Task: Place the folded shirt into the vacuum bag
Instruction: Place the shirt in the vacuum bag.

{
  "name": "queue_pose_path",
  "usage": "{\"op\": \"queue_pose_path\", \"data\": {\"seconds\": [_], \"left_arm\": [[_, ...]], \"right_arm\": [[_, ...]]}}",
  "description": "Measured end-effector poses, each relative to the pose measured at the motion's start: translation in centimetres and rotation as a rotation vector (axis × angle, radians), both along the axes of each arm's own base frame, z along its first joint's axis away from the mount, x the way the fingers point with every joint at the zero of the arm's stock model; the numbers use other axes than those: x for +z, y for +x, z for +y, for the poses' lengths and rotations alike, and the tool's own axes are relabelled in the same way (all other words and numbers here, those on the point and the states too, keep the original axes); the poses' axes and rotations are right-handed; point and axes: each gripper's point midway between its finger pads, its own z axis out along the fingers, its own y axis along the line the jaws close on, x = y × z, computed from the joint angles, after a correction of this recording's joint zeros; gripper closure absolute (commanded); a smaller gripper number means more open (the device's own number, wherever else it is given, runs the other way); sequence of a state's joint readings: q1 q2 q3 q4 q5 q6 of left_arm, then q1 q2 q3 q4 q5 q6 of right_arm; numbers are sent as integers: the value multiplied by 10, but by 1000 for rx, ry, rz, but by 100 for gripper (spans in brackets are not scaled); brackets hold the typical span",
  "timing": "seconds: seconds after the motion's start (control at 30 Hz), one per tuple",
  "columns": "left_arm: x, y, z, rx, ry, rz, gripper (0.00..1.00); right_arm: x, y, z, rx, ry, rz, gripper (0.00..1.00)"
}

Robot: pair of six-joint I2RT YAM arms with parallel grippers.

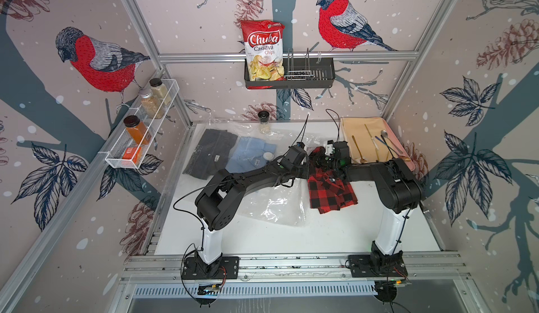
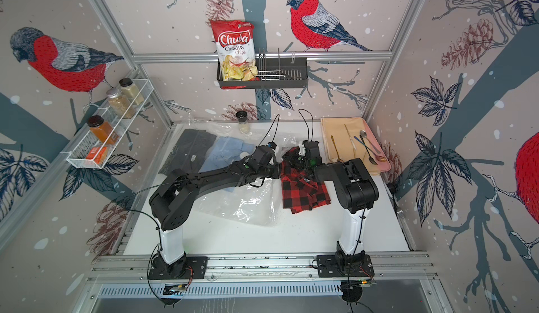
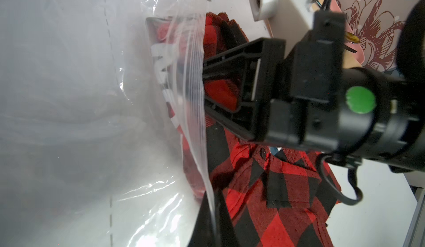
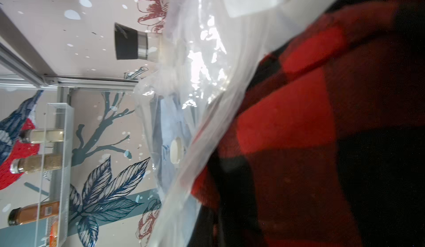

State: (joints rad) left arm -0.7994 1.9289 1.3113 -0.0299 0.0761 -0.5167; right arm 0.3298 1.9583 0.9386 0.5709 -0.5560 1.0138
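shirt (image 1: pixel 329 192): soft, limp; grip the folded edge.
vacuum bag (image 1: pixel 271 206): slick, flimsy; hold the rim.
left hand (image 3: pixel 213 216): pinching vacuum bag rim.
right hand (image 3: pixel 197 77): clamped on shirt.

The clear, crinkled vacuum bag (image 1: pixel 271 206) spreads from the worktop's (image 1: pixel 291 238) far-left corner to its centre. The folded shirt (image 1: pixel 332 192), red-black check, lies right of centre, one edge behind the bag's zip rim.

— Both top views look bright and even, shadows soft, straight lines bowing toward the edges.
— At the right wrist, glare streaks the vacuum bag (image 4: pixel 207 50); the red plaid shirt (image 4: pixel 299 130) blurs, perhaps too close.
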Motion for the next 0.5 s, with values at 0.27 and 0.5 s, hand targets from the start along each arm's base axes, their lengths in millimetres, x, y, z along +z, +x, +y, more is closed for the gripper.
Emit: {"op": "queue_pose_path", "data": {"seconds": [0.27, 0.5], "left_arm": [[-1, 7, 0, 13, 4, -7, 100], [-6, 12, 2, 15, 21, -19, 100]], "right_arm": [[21, -11, -2, 18, -145, -70, 51], [37, -47, -26, 15, -330, -143, 48]]}}
